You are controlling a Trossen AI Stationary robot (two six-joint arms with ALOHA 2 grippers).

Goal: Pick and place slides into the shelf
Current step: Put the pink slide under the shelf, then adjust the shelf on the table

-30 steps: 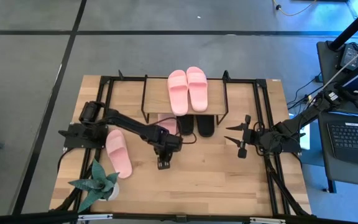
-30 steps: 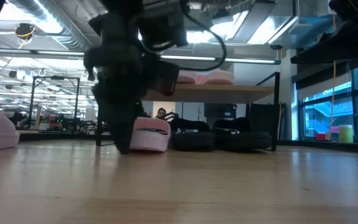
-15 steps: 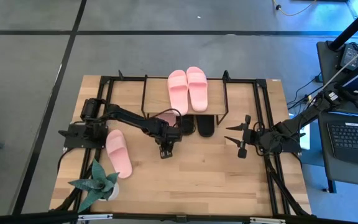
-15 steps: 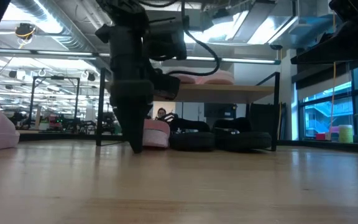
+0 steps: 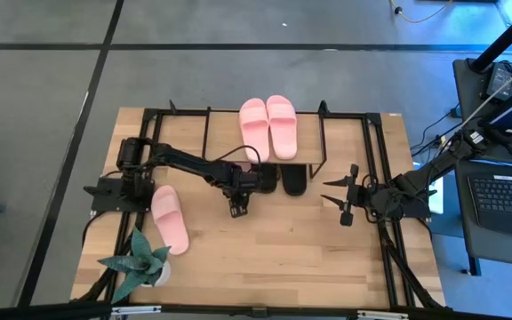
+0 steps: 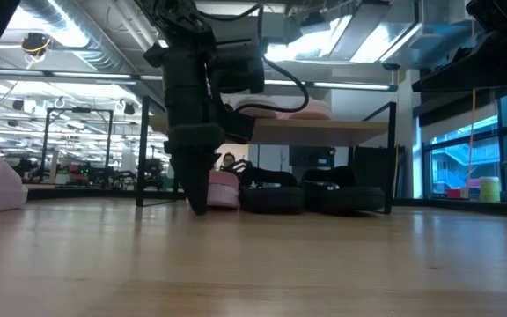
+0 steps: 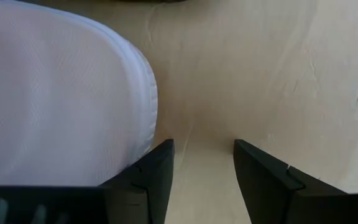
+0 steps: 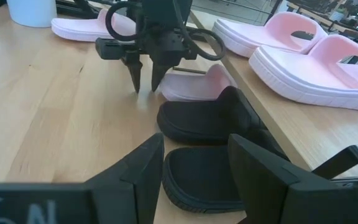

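The shelf [image 5: 220, 142] stands at the table's far middle, with a pink pair of slides [image 5: 269, 127] on its top board. Two black slides [image 5: 293, 180] lie on the table under it, heels sticking out [image 8: 201, 118]. A third pink slide [image 8: 194, 84] lies beside them under the shelf's left part. My left gripper [image 5: 236, 210] points down, open, just in front of that slide's near end [image 7: 61, 99]. A lone pink slide [image 5: 169, 219] lies on the table at the left. My right gripper [image 5: 345, 200] waits open at the right. My left gripper stands with the outer side of one finger [image 7: 154, 168] right beside the pink slide's rounded near end [image 7: 145, 93], fingers pointing down at the table. I cannot tell whether the finger touches the slide. Nothing is between the fingers.
A potted plant [image 5: 136, 262] stands at the near left corner. Black frame rails [image 5: 382, 178] run along the table's sides. Bare board [image 5: 292, 249] lies in the near middle of the table.
My left gripper has moved from the middle of the table toward the far edge, up to the near end of the pink slide under the shelf, and its wrist has turned somewhat. Its fingers have kept the same gap.
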